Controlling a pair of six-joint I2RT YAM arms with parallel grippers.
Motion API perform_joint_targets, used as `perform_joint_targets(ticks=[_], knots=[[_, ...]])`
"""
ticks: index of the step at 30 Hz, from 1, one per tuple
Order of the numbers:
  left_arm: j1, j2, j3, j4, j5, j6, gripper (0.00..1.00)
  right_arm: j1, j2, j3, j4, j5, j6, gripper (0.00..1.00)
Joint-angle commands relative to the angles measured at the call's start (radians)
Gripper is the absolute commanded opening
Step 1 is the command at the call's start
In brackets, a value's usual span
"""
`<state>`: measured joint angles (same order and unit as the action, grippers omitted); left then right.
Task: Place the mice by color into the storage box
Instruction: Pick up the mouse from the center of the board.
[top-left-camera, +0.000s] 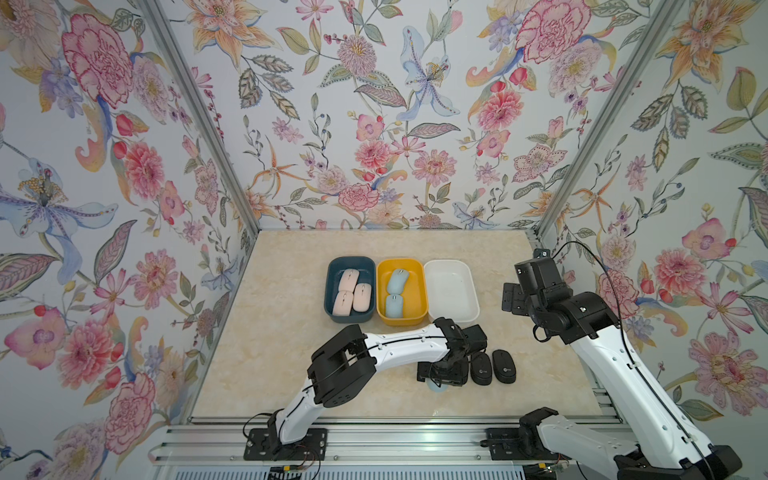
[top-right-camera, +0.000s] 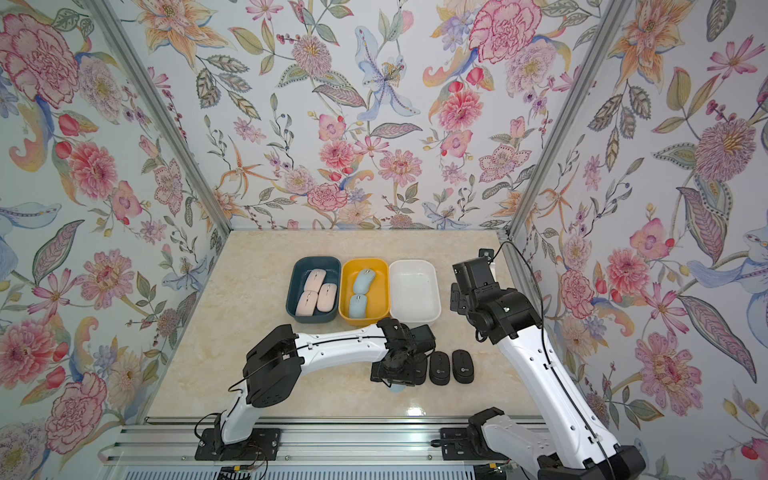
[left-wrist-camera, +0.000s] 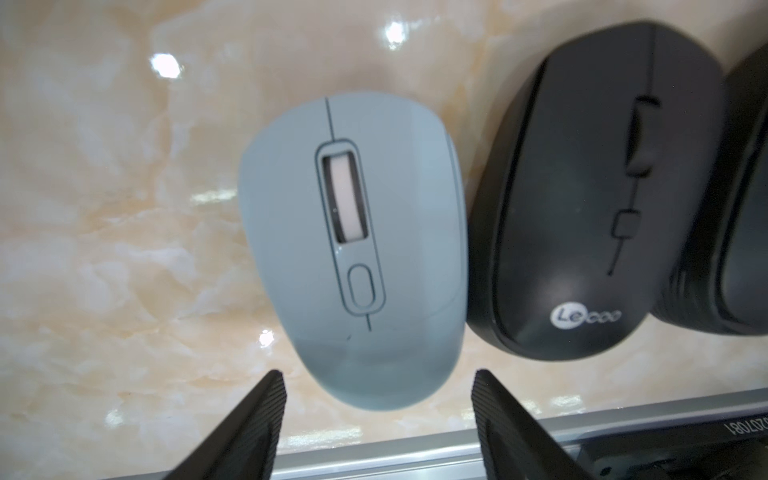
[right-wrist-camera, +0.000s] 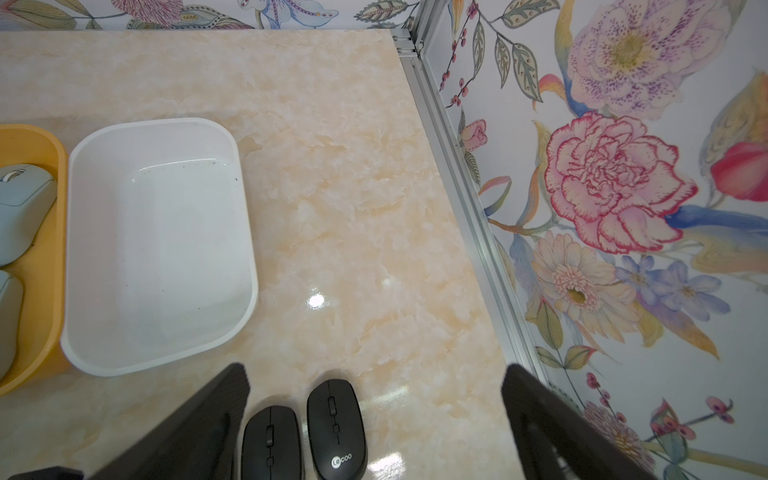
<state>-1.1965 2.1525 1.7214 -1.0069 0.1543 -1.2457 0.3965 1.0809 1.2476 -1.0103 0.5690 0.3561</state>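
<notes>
Three pink mice (top-left-camera: 348, 280), three blue mice (top-left-camera: 397, 280), two black mice (top-left-camera: 504, 366) plainly seen. Three bins: one navy bin (top-left-camera: 329, 276), one yellow bin (top-left-camera: 424, 291), one white bin (top-left-camera: 451, 291).

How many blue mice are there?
3. A far one and a near one lie in the yellow box. The third sits on the table beside a black mouse, under the left gripper. The arm could hide more.
</notes>
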Motion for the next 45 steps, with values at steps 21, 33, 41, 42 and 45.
perform_joint_targets(ticks=[21,33,41,42,45], knots=[[0.076,0.051,0.004,-0.009,0.007,0.051,0.73,-0.012,0.015,-0.009,0.001,0.008,-0.007,0.99],[0.066,0.087,0.016,-0.009,-0.001,0.060,0.73,-0.016,0.019,-0.005,0.011,0.002,-0.010,0.99],[0.063,0.113,0.033,-0.018,-0.012,0.078,0.61,-0.015,0.020,-0.005,0.013,-0.004,-0.012,0.99],[0.064,0.109,0.029,-0.021,-0.014,0.078,0.57,-0.015,0.020,-0.005,0.013,-0.004,-0.011,0.99],[0.063,0.088,0.019,-0.034,-0.025,0.083,0.54,-0.016,0.024,-0.004,0.013,-0.007,-0.012,0.99]])
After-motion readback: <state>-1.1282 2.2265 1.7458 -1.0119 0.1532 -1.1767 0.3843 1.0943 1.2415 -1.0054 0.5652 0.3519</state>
